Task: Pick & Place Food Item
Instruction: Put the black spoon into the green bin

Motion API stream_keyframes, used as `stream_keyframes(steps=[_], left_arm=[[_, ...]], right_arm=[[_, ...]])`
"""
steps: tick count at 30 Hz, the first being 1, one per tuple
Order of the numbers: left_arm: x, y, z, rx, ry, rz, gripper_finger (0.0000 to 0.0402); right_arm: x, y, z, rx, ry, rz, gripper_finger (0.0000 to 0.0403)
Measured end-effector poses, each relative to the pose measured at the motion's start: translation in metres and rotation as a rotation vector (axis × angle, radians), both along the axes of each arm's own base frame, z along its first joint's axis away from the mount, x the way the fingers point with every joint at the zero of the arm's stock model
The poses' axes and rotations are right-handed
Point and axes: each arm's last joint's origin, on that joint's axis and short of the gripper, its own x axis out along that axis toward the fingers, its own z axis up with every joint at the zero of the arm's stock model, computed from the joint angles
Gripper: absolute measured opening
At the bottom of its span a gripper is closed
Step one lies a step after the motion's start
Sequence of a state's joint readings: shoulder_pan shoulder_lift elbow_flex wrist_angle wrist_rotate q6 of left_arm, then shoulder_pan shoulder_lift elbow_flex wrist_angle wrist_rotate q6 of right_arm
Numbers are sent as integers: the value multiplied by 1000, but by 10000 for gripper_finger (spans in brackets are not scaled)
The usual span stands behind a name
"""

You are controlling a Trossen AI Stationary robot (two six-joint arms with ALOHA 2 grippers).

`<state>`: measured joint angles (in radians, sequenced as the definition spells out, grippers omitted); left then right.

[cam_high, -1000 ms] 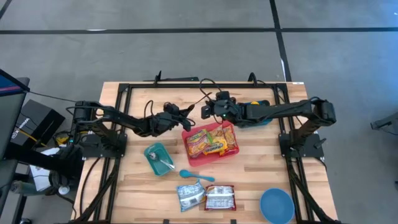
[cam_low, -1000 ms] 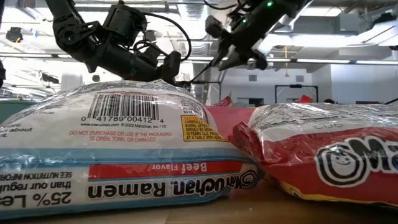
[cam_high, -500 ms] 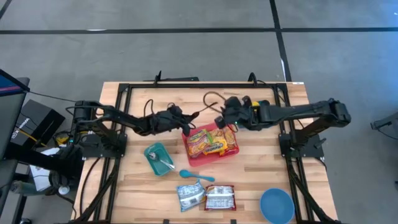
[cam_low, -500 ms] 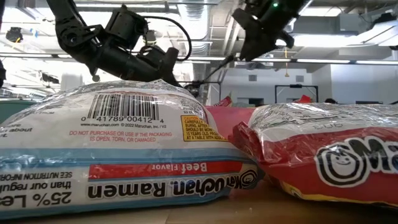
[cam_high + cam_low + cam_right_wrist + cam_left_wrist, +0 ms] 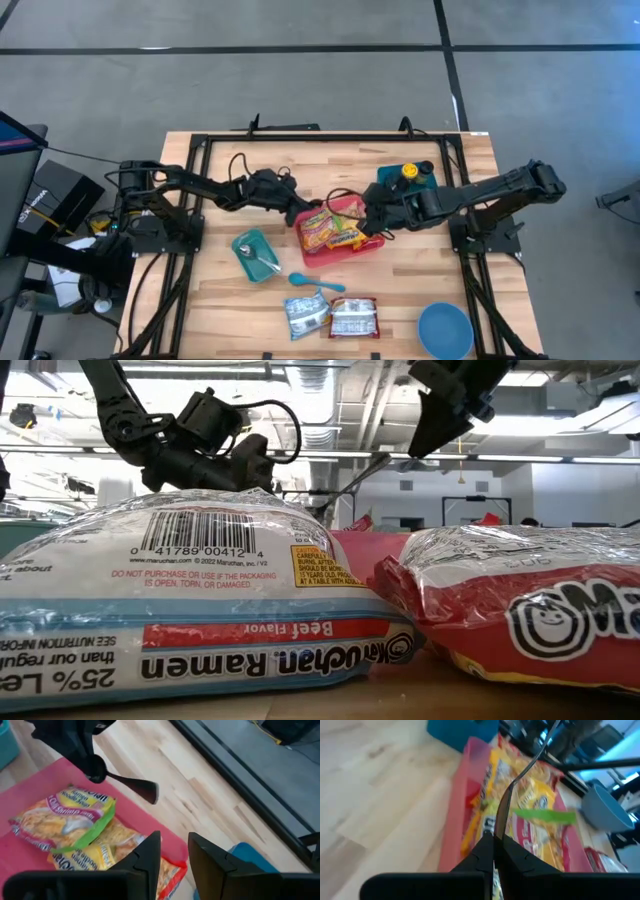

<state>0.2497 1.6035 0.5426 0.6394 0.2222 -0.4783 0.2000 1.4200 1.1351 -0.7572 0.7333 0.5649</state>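
Left gripper (image 5: 493, 840) clamped tight on a metal spoon (image 5: 520, 775) over the pink tray (image 5: 372, 246) of noodle packets (image 5: 335, 228) mid-surface, right gripper (image 5: 173, 851) beside the tray's right edge, fingers (image 5: 150, 852) slightly parted, holding nothing.

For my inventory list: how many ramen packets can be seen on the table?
4, perhaps more. Two lie in the pink tray: one toward the left arm, one beside it. Two lie near the front edge: blue and red. Others may be hidden underneath.
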Motion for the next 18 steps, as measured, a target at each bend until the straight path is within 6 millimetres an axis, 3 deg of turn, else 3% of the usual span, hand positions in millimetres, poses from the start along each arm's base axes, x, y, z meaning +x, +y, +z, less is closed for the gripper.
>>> stream_keyframes(steps=[10, 18], left_arm=[[-1, -3, -3, -9, 24, -83, 3], [-1, -3, -3, -9, 23, -83, 2]], right_arm=[[-14, 2, 4, 39, -2, -49, 93], [-17, -10, 13, 55, -76, -122, 93]])
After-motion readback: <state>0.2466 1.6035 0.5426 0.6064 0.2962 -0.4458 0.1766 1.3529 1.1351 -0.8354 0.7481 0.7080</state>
